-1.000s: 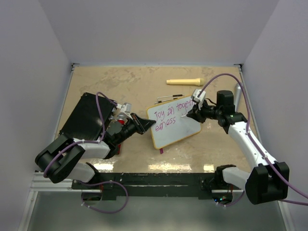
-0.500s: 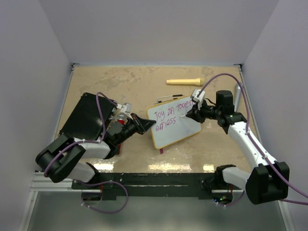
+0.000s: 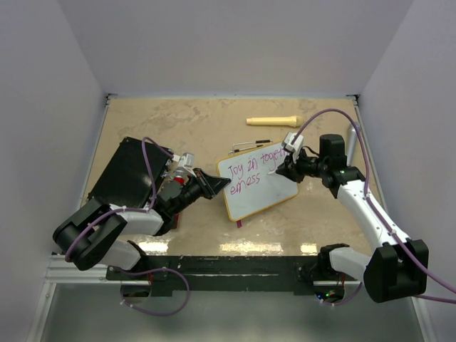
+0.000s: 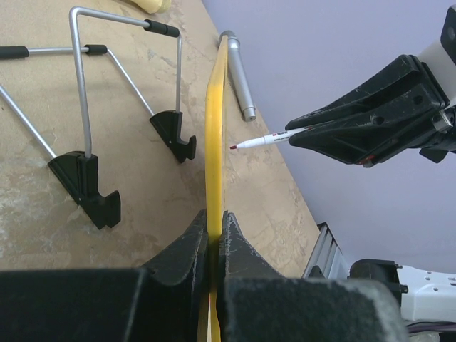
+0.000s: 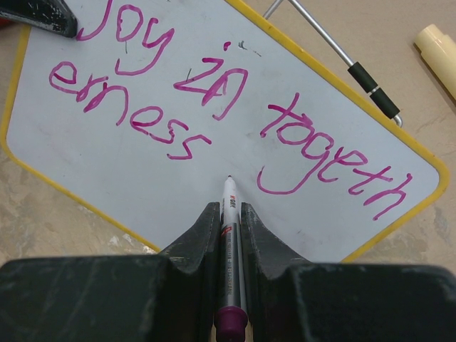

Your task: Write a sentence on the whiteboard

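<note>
The whiteboard stands tilted at the middle of the table, white with a yellow rim. My left gripper is shut on its left edge. The sentence reads "Joy in togeth / erness" in pink marker. My right gripper is shut on a pink-capped marker. The marker tip hovers a small gap off the board, just right of "erness" and below "togeth". The left wrist view shows the board edge-on, with the right gripper beyond it.
A black flat case lies at the left under my left arm. A cream cylinder lies at the back. A silver tube rests by the right wall. A wire stand sits behind the board. Walls close in on three sides.
</note>
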You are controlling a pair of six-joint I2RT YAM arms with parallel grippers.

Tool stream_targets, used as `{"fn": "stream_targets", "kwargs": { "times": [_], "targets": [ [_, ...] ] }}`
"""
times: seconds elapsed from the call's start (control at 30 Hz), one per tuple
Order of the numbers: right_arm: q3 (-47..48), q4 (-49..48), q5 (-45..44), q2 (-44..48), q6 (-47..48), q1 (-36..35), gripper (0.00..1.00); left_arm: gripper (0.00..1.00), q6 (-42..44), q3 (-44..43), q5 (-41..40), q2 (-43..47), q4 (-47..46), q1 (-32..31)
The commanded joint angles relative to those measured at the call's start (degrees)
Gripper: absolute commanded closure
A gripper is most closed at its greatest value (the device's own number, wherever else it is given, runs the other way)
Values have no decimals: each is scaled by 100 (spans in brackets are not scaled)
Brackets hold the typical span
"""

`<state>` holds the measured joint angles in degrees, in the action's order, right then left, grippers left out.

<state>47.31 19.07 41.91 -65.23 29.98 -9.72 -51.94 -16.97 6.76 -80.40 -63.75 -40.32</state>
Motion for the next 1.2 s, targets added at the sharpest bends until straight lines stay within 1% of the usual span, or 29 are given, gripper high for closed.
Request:
{"fn": "stream_targets", "kwargs": {
  "times": [0.0,0.2,0.33,0.43,0.53,0.73,1.03,1.17],
  "targets": [
    [173,123,106,98,158,-13,100,100,-18,27,-70,42,-525,-29],
    [524,720,501,169,597,5,100,100,18,71,-18,24,-657,-29],
    [709,1011,546,221,799,5,100,100,70,62,18,16,-665,-29],
    [683,1003,485,204,808,14,100,100,62,62,44,-2,-727,-29],
    [578,783,362,169,598,14,100,100,44,71,97,-11,-762,-29],
    [428,536,528,81,421,14,100,100,-87,89,88,-28,-867,-29],
    [481,677,599,63,465,40,100,100,-360,97,123,-239,-1122,-29],
    [630,870,529,168,518,110,100,100,-334,106,167,-266,-1131,-29]
  ]
}}
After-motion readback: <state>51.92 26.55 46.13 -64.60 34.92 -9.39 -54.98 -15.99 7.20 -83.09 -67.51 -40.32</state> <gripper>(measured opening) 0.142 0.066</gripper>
